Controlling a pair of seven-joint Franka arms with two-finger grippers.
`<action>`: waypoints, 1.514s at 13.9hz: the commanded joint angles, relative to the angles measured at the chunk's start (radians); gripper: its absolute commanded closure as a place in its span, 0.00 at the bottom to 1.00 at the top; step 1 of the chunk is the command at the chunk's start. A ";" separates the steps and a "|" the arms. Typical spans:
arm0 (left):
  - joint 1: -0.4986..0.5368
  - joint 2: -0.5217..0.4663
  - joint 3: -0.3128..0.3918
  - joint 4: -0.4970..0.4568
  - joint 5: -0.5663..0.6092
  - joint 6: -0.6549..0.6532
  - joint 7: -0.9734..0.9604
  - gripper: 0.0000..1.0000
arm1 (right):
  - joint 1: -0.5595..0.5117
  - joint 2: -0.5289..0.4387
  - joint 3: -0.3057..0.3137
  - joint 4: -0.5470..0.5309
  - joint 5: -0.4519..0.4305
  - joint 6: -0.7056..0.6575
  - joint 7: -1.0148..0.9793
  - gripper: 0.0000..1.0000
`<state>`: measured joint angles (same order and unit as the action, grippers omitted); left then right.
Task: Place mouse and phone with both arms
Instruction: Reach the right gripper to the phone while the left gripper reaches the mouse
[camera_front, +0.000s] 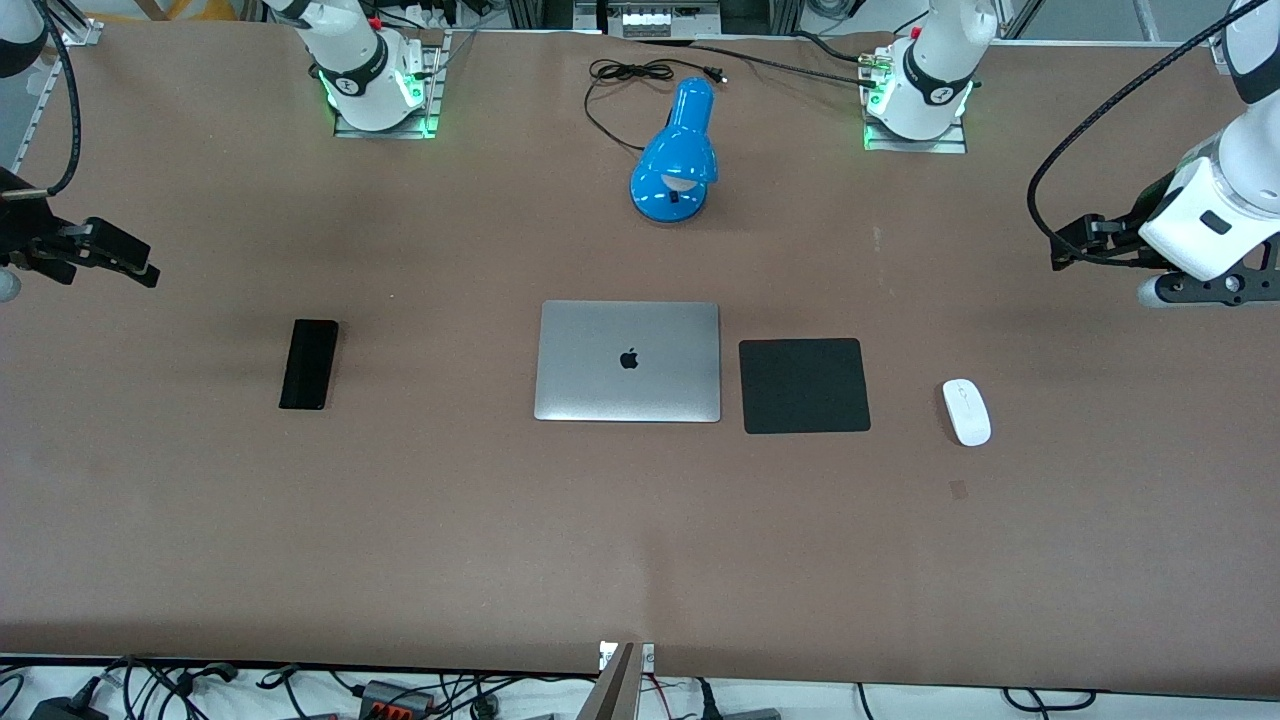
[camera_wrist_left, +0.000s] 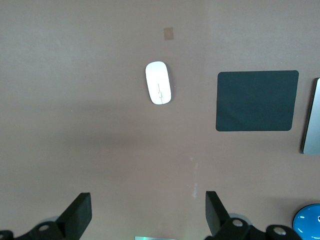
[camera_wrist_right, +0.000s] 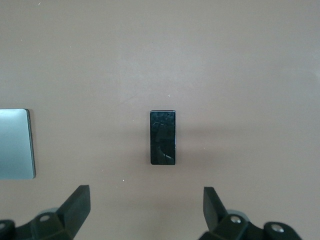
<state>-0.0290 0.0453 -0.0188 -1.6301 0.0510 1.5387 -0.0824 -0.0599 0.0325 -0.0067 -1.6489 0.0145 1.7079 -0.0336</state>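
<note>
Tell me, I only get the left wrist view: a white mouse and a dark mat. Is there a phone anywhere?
Observer: Yes, a black phone lies flat toward the right arm's end of the table.
Operator: Is anything gripping it?
Observer: No. The right gripper hangs over bare table, fingers open and empty.
Operator: What's that silver edge by the mat?
Observer: A closed laptop, lying between the mat and the phone.
</note>
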 joint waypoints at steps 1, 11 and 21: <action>-0.008 -0.013 0.013 -0.002 -0.028 -0.015 -0.003 0.00 | -0.014 -0.028 0.011 -0.026 -0.013 -0.002 0.000 0.00; -0.002 0.091 0.014 -0.016 -0.025 0.076 0.009 0.00 | -0.018 0.113 0.007 -0.026 -0.025 0.028 0.008 0.00; 0.030 0.358 0.013 -0.214 -0.026 0.638 0.036 0.00 | -0.014 0.312 0.005 -0.373 -0.053 0.501 0.054 0.00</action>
<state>-0.0154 0.3485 -0.0079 -1.8421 0.0509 2.1024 -0.0808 -0.0685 0.3533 -0.0096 -1.9320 -0.0231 2.1340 -0.0015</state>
